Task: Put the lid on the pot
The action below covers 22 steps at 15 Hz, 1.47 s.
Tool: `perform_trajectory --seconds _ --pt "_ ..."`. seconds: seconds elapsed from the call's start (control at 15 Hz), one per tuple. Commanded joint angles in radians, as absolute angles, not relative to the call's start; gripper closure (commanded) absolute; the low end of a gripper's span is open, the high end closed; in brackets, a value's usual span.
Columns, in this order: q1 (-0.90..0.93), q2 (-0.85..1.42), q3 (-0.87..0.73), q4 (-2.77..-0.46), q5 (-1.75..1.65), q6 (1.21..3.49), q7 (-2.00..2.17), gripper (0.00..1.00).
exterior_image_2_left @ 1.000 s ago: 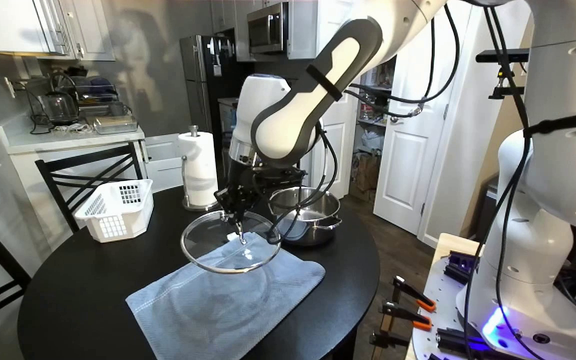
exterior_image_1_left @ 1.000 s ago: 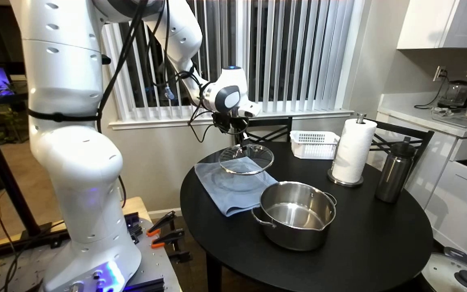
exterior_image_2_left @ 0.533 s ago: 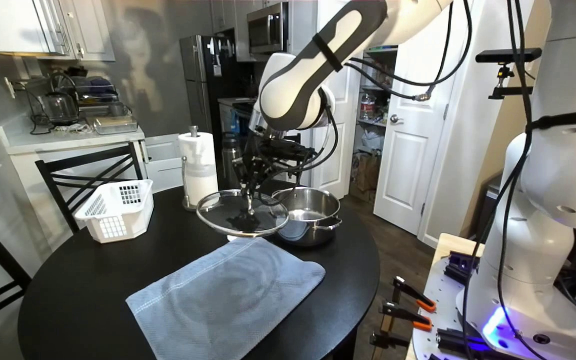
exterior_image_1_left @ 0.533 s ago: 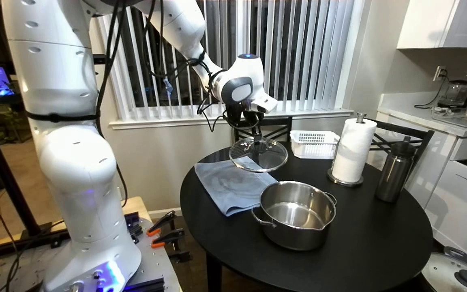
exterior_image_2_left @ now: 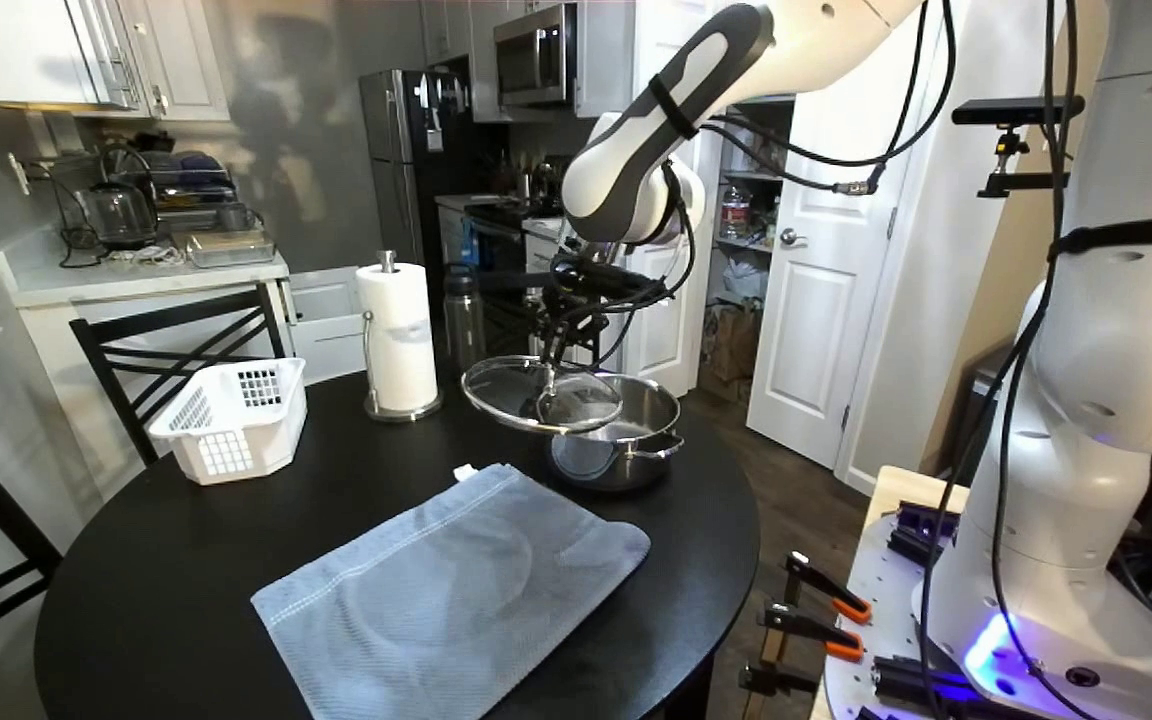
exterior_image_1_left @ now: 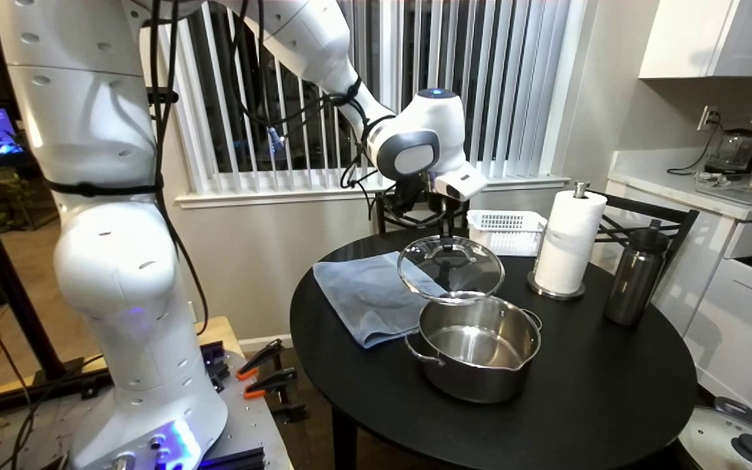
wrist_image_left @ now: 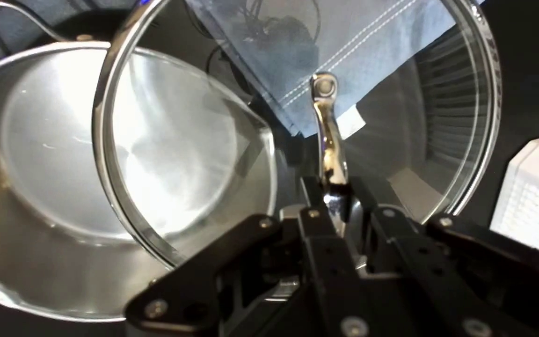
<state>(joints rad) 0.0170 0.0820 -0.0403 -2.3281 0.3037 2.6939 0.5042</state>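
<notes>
The gripper (wrist_image_left: 336, 185) is closed on the metal handle (wrist_image_left: 328, 131) of the lid (exterior_image_1_left: 452, 279), gripping it between its two black fingers (wrist_image_left: 314, 199). In the wrist view the handle runs out past the fingertips to its mount, and the lid's glass lies just beyond the jaws, its rim (wrist_image_left: 103, 140) spreading to either side of them. In both exterior views the lid hangs below the gripper, above the black table (exterior_image_1_left: 601, 385), with a blue-grey cloth (exterior_image_2_left: 436, 600) lying near it. The pot (exterior_image_1_left: 474, 375) stands upright on that table, its inside in plain sight. From the wrist, one side of the lid overlaps part of the pot's opening, while the rest reaches out past the pot. How much height separates lid and pot cannot be told. Beyond the lid's opposite side shows part of a white basket (wrist_image_left: 534, 192).
</notes>
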Motion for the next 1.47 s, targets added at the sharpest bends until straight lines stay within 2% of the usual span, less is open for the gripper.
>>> perform_trajectory --seconds 0.0,0.87,1.4 --pt "-0.025 0.056 -0.065 -2.350 0.341 2.687 0.513 0.96" --pt "-0.055 0.105 -0.141 -2.347 0.272 2.714 0.717 0.96" --pt "0.000 0.222 -0.208 -2.232 -0.008 2.652 1.105 0.96"
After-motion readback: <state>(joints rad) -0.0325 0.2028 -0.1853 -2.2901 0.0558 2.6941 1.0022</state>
